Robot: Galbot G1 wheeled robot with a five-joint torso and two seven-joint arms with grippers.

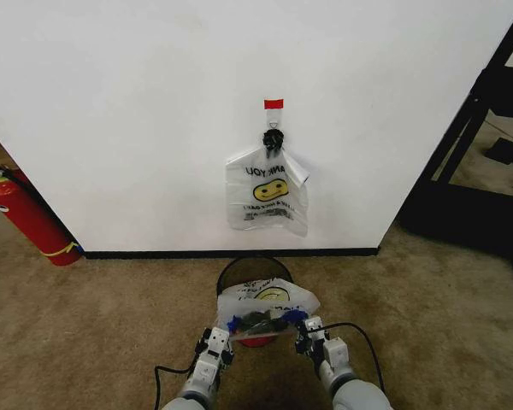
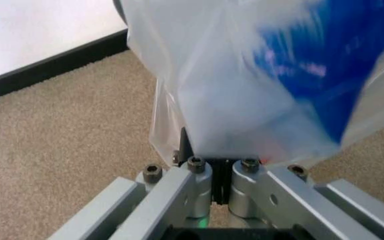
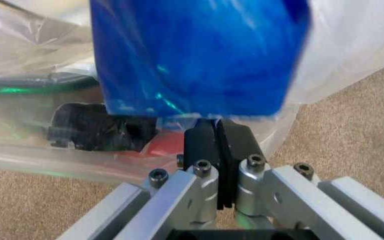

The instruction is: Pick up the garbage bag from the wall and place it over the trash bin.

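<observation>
A: What is sitting around the work right now?

B: The white wall [image 1: 154,111] is running across the back with its black baseboard [image 1: 231,253] along the carpet [image 1: 85,325]. A red fire extinguisher [image 1: 30,218] is leaning at the far left end of the wall, well apart from everything else. A second smiley bag [image 1: 267,195] is hanging on the wall from a hook under a red tag [image 1: 274,103], with a black knot [image 1: 274,140] at its top. A black frame [image 1: 462,137] is standing off to the right.

A: And the garbage bag itself?

B: The garbage bag [image 1: 268,307] is being held stretched between the two arms, right over the trash bin [image 1: 250,272], whose black rim is peeking out behind it and whose red base is showing just beneath the plastic.

A: How are the tools doing?

B: The left tool [image 1: 231,328] is clenched on the bag's left edge; in the left wrist view the plastic is running straight down between its closed fingers [image 2: 190,150]. The right tool [image 1: 301,323] is clenched on the right edge, its black pads [image 3: 205,145] pressed together with the blue-printed plastic pinched in.

A: Is anything standing in the way?

B: The hanging bag is sitting directly above the bin on the wall, but apart from the held one.

A: Any writing?

B: The hanging bag is showing "THANK YOU" above the yellow face, reading mirrored and partly hidden by folds. The smaller lines below are too fine to read. The held bag is showing part of a yellow face.
</observation>
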